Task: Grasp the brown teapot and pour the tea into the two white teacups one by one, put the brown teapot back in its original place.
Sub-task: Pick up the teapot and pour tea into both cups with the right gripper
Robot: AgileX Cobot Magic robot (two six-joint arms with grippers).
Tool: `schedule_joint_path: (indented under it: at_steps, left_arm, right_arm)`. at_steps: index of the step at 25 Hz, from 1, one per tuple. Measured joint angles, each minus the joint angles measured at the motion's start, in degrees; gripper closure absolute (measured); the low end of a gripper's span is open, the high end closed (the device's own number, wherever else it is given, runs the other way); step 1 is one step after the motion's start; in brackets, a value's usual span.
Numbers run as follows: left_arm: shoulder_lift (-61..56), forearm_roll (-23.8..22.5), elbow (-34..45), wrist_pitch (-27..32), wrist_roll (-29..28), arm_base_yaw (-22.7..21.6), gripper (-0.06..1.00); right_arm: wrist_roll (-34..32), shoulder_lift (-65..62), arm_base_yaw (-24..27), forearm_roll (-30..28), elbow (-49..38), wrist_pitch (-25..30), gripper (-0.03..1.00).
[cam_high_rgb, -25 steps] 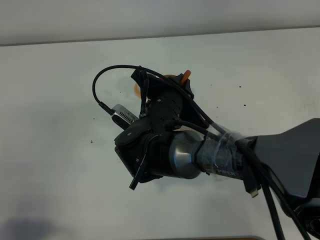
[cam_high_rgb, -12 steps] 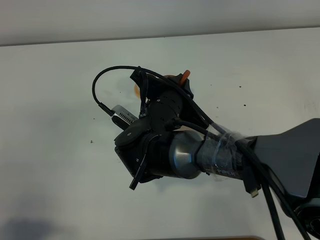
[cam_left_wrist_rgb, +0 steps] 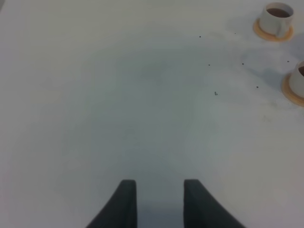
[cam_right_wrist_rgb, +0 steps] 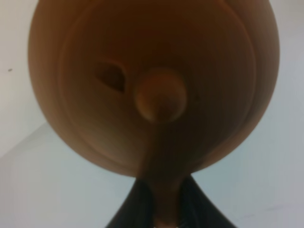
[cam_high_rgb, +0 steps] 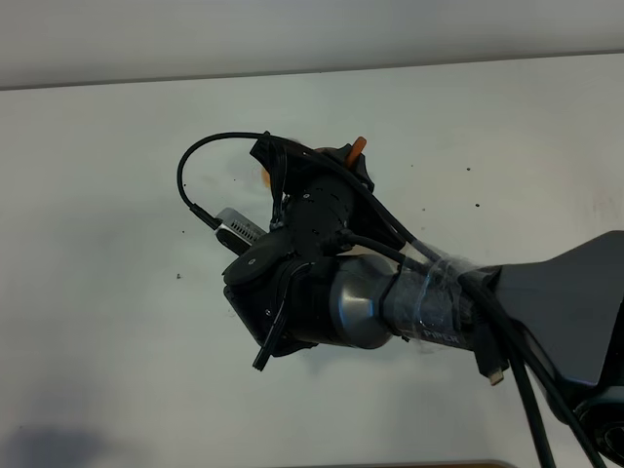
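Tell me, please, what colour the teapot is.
The teapot is reddish brown, seen best in the right wrist view.

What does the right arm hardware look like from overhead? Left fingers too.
Right arm: black shell, silver cylindrical wrist joint, clear tape wrap, loose black cables, grey wrist camera. Left gripper: two dark tapered fingers.

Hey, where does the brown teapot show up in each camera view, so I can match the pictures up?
Exterior high: upper middle, almost wholly hidden behind the right arm's wrist; only an orange-brown bit of the brown teapot peeks out.
Left wrist: not in it.
Right wrist: it fills the picture, with its handle in the right gripper.
Shared landmark: the white table, seen in all three.
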State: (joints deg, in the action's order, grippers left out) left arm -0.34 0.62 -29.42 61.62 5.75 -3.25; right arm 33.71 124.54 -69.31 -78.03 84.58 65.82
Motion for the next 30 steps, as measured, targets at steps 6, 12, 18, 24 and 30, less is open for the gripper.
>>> schedule_joint_path:
  at_steps: [6, 12, 18, 24, 30]
  left_arm:
    - [0.00, 0.00, 0.00, 0.00, 0.00, 0.00, 0.70]
    - [0.00, 0.00, 0.00, 0.00, 0.00, 0.00, 0.70]
    - [0.00, 0.00, 0.00, 0.00, 0.05, 0.00, 0.70]
    - [0.00, 0.00, 0.00, 0.00, 0.05, 0.00, 0.70]
    - [0.00, 0.00, 0.00, 0.00, 0.05, 0.00, 0.70]
  right_arm:
    - [0.72, 0.00, 0.00, 0.00, 0.00, 0.00, 0.88]
    - [1.60, 0.00, 0.00, 0.00, 0.00, -0.05, 0.88]
    - [2.18, 0.00, 0.00, 0.00, 0.00, -0.70, 0.88]
    - [1.47, 0.00, 0.00, 1.20, 0.00, -0.84, 0.88]
    - [-2.88, 0.00, 0.00, 3.84, 0.00, -0.78, 0.88]
